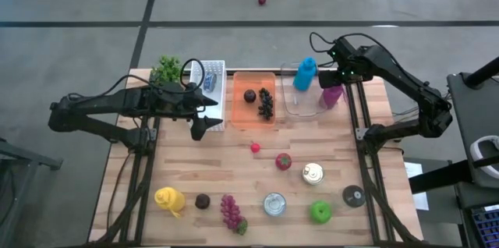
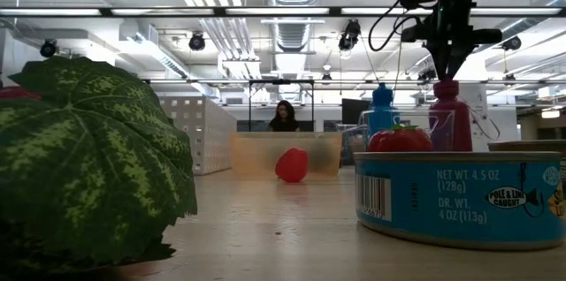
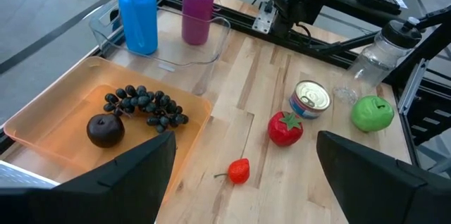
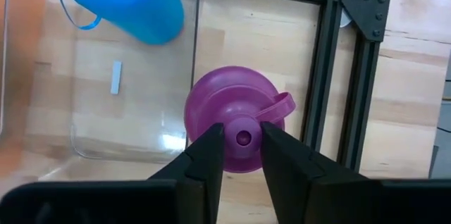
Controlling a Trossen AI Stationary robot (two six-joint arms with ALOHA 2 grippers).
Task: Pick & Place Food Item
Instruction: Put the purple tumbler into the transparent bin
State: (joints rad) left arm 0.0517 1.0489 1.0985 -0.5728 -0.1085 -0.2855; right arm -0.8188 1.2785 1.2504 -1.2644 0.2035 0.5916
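We see the purple bottle [image 4: 236, 122] standing upright just outside the clear bin [image 1: 290, 106], at the corner farthest from the orange tray [image 1: 238, 115]. It is a magenta plastic bottle with a narrow cap and a small loop at the neck. The right gripper [image 4: 242, 146] sits directly above it, its two dark fingers [image 4: 208, 155] flanking the cap closely. The blue bottle [image 1: 305, 73] stands upright in the bin, nearer the orange tray.

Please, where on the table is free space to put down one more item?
Bare wood lies between the orange tray and the front row, left of the strawberry. The front row from mustard bottle to green apple is crowded.
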